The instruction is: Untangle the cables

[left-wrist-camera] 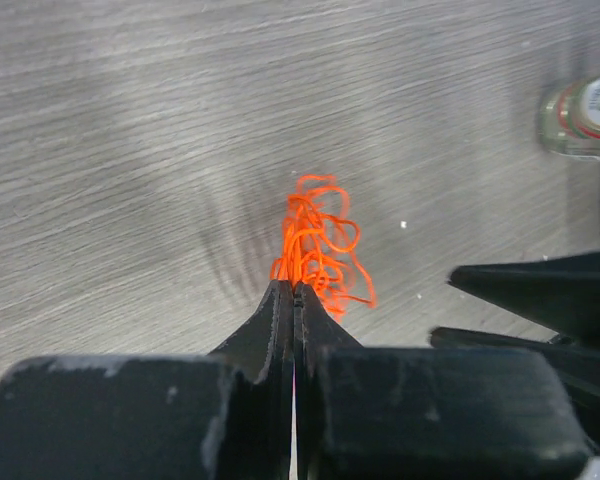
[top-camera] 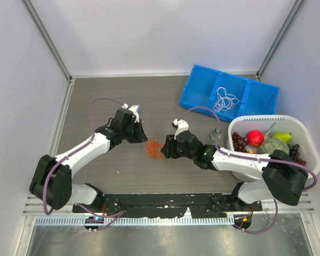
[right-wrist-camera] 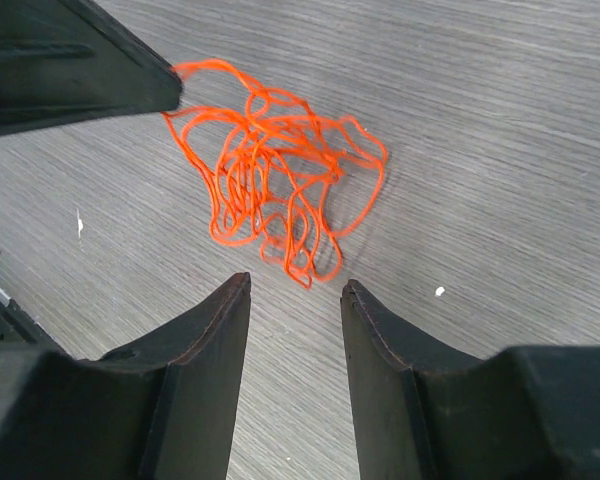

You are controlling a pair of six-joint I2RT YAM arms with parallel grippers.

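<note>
A tangled clump of red-orange cables (top-camera: pixel 153 149) hangs over the grey table between my two grippers. It shows in the left wrist view (left-wrist-camera: pixel 318 240) and in the right wrist view (right-wrist-camera: pixel 275 185). My left gripper (left-wrist-camera: pixel 294 287) is shut on one edge of the clump; in the top view it (top-camera: pixel 144 140) sits at the clump's upper left. My right gripper (right-wrist-camera: pixel 295 285) is open and empty, its fingertips just short of the clump; in the top view it (top-camera: pixel 164 150) is at the clump's right. White cables (top-camera: pixel 226 100) lie in the blue bin.
A blue three-compartment bin (top-camera: pixel 202 90) stands at the back right. A white basket (top-camera: pixel 298 133) of fruit stands at the right. A small bottle (top-camera: pixel 212 137) lies beside the basket; it also shows in the left wrist view (left-wrist-camera: pixel 585 117). White walls enclose the table.
</note>
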